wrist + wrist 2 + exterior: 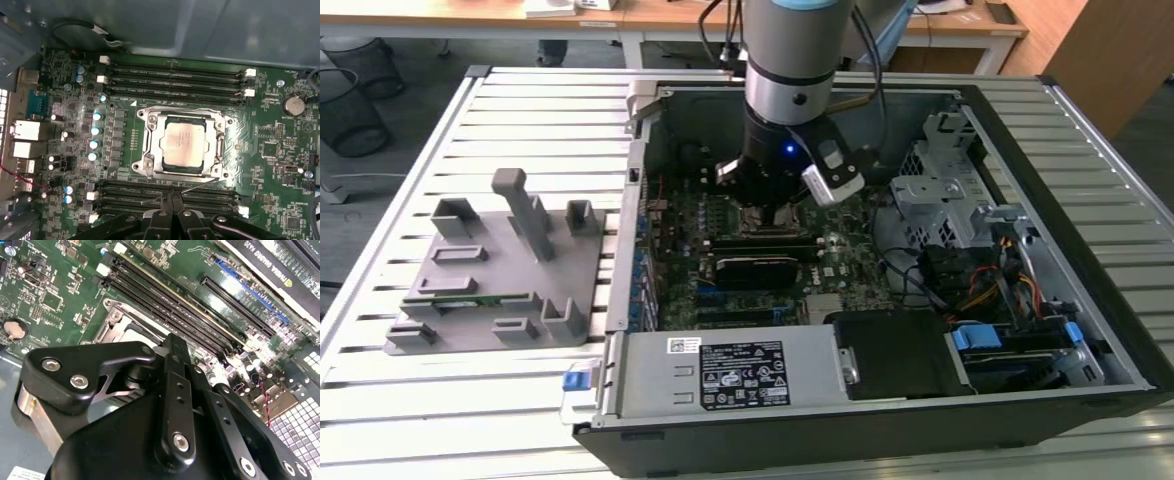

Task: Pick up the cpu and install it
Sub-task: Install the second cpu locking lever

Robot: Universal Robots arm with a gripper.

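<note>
The claw (172, 212) hung low inside the open computer case (1067, 130), just beside the processor socket (182, 145), and in the first wrist view its black fingers (172, 197) sat pressed together, closed on nothing at all. And there was the cpu (184, 145), silvery top up, lying flat and square inside the socket's metal frame, with memory slots (175, 80) flanking it on both sides. So, by my read, the pick and the placing were done: the chip was in its seat and the claw had nothing in it. In the second wrist view the claw's linkage (170, 405) loomed over the motherboard (45, 295), hiding most of the socket, so I could not tell whether the retaining lever was latched; that part of the install looked open to question. Out in the exterior view the arm (790, 90) stood upright over the middle of the board, and well apart, on the exterior view's left, the grey parts fixture (507, 270) rested on the slatted counter (400, 400) with a green memory stick (474, 298) lying in one of its slots.
</note>
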